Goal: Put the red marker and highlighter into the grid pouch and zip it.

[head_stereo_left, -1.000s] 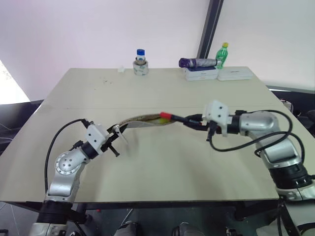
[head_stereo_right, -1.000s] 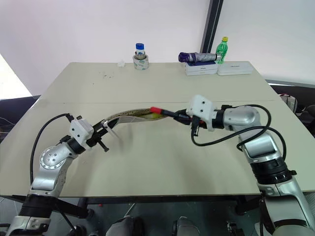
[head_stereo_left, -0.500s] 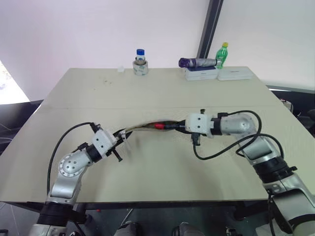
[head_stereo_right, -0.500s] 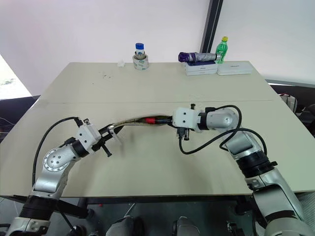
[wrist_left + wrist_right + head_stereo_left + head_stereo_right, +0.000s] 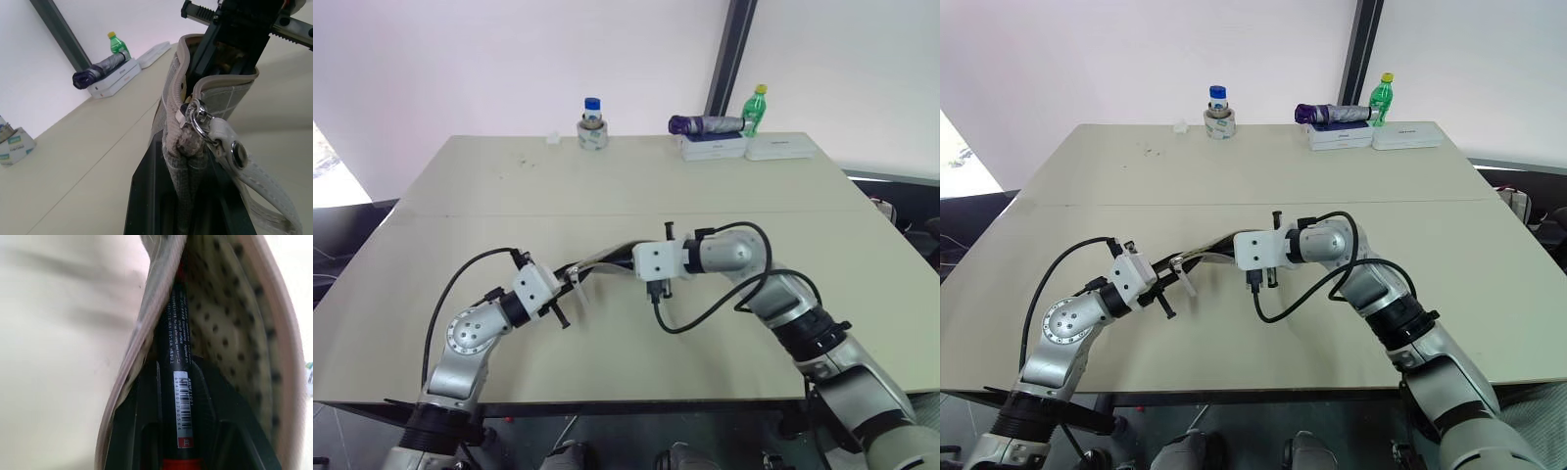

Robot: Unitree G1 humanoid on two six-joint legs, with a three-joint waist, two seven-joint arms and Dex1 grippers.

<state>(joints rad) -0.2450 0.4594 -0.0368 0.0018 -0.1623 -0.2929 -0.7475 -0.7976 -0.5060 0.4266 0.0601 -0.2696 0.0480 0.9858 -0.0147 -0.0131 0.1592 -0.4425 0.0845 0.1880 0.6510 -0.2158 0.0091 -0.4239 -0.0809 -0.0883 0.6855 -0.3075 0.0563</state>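
Observation:
The grid pouch [image 5: 603, 259] hangs just above the middle of the table, its zipper end pinched in my shut left gripper [image 5: 570, 278]. In the left wrist view the white zipper pull tab [image 5: 230, 147] dangles beside the clamped seam, and the pouch mouth [image 5: 215, 73] gapes. My right gripper [image 5: 626, 262] reaches into that mouth from the right, shut on the red marker [image 5: 177, 347]. The marker's black labelled barrel lies between the fingers [image 5: 142, 431], against the dotted lining. The highlighter is hidden.
At the table's far edge stand a blue-capped jar on a tape roll [image 5: 593, 125], a folded purple umbrella [image 5: 705, 124] on white boxes [image 5: 713, 147], and a green bottle [image 5: 759, 108]. Bare tabletop [image 5: 509, 196] surrounds the pouch.
My right gripper has moved left with the red marker and pushed it into the pouch mouth. The left gripper has shifted slightly right with the pouch end.

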